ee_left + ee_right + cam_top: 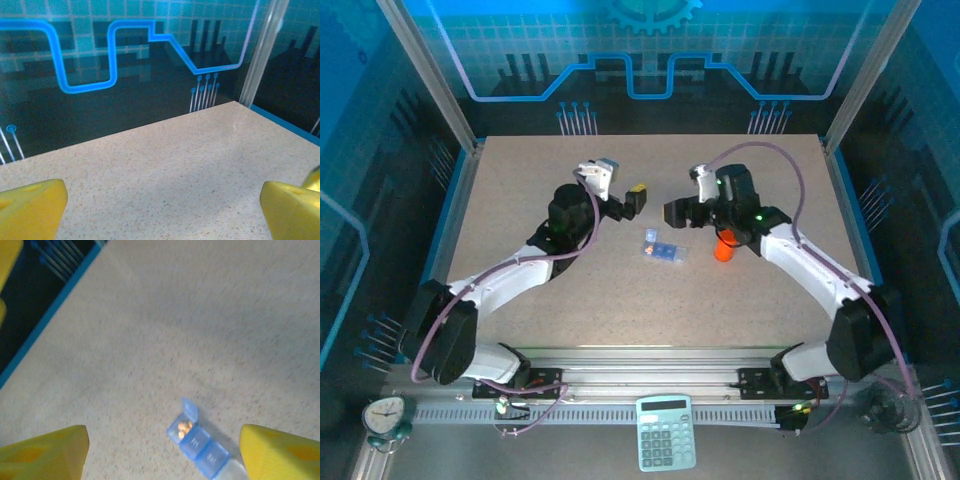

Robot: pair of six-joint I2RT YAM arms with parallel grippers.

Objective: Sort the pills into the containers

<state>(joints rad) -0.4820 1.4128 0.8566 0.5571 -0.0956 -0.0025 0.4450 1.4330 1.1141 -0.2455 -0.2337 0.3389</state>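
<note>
Left end effector (164, 202) and right end effector (165, 452): fingers apart, nothing held.
I see the pill box (201, 446) flat on the tabletop (520, 300), roughly centre, between them, end lid up, orange pills (184, 427) inside, orange bottle (723, 249) just beside.

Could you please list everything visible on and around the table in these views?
pill box: one, translucent blue, table centre, one end lid open
pills: a few, orange, in the open end compartment
bottle: one, orange, right of the pill box, beside the right arm
calculator: one, pale teal, near rail, middle
clock: one, teal with a white face, near left corner
table: one, speckled beige
left gripper: one, yellow fingers, open, over bare table
right gripper: one, yellow fingers, open, above the pill box
</note>
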